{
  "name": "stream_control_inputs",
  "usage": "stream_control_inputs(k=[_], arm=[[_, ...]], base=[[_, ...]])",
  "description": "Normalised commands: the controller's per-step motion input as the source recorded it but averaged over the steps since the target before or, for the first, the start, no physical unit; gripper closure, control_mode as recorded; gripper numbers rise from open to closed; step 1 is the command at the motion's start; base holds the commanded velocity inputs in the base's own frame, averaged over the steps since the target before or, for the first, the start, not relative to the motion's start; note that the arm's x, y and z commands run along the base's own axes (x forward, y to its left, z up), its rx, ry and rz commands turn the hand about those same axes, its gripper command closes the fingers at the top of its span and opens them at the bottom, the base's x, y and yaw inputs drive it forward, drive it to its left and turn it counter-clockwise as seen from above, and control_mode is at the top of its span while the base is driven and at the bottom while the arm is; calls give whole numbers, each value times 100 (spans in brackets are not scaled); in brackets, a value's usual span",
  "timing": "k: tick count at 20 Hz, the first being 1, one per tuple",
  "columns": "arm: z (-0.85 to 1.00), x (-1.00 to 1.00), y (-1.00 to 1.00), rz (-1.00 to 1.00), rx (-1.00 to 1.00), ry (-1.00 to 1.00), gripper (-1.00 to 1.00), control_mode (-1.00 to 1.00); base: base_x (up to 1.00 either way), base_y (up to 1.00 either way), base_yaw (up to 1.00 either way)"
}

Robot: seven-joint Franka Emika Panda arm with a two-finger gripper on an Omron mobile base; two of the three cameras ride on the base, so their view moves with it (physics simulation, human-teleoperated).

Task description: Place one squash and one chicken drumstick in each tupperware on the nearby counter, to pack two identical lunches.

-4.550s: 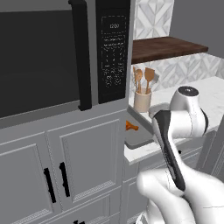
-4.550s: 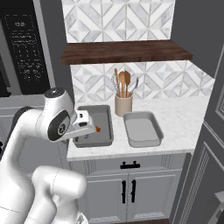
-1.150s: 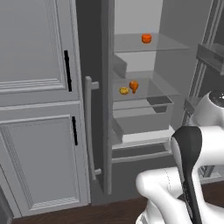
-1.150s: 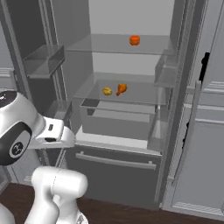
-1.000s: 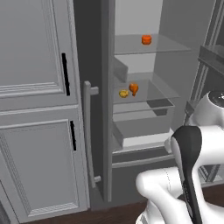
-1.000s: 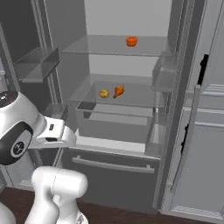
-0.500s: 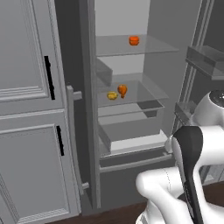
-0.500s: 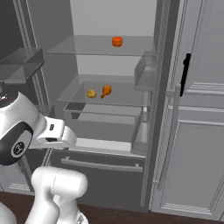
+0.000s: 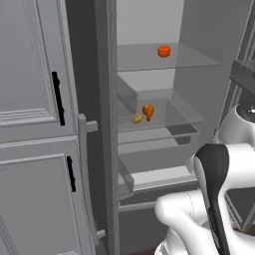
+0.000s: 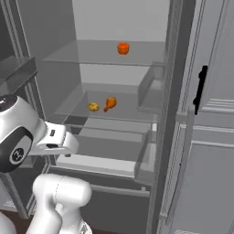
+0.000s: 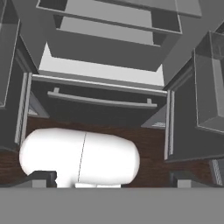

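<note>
Two foods on middle shelf: chicken drumstick [image 9: 148,111] and squash [image 9: 137,118] lie just beside each other on the glass middle shelf [image 9: 174,115] of the open fridge [image 9: 209,60]; the drumstick is orange-brown, the squash small and yellow.
Same pair from the right: drumstick [image 10: 109,103] sits right of the squash [image 10: 93,107], close but whether touching cannot be told.
Upper shelf: one round orange item [image 9: 164,51] sits alone on the glass upper shelf [image 9: 144,59], well above the pair; seen also at [image 10: 123,48].
Drawers: a grey drawer [image 9: 159,175] sits pushed in below the middle shelf; the hand view looks down on it [image 11: 100,70] and on a lower drawer front with a bar handle [image 11: 101,101].
Fridge doors: both swung wide; left door [image 9: 92,164] carries bins, right door [image 10: 151,132] also carries bins.
Cabinets: grey panelled fronts with black handles [image 9: 59,97] flank the fridge.
Gripper: gripper [image 11: 109,178] points down toward dark wood floor [image 11: 153,144], jaws spread wide, nothing between them; fingertips [image 11: 41,178] near the bottom corners.
Arm: white arm [image 10: 27,132] is folded low before the fridge, well apart from the foods.
</note>
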Motion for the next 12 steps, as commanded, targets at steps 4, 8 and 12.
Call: stream_control_inputs(k=[4,8,12], arm=[[0,0,0,0,0,0,-100,100],[0,0,0,0,0,0,-100,100],[0,0,0,0,0,0,-100,100]], base=[[8,-39,33],[24,-11,13],[71,0,0]])
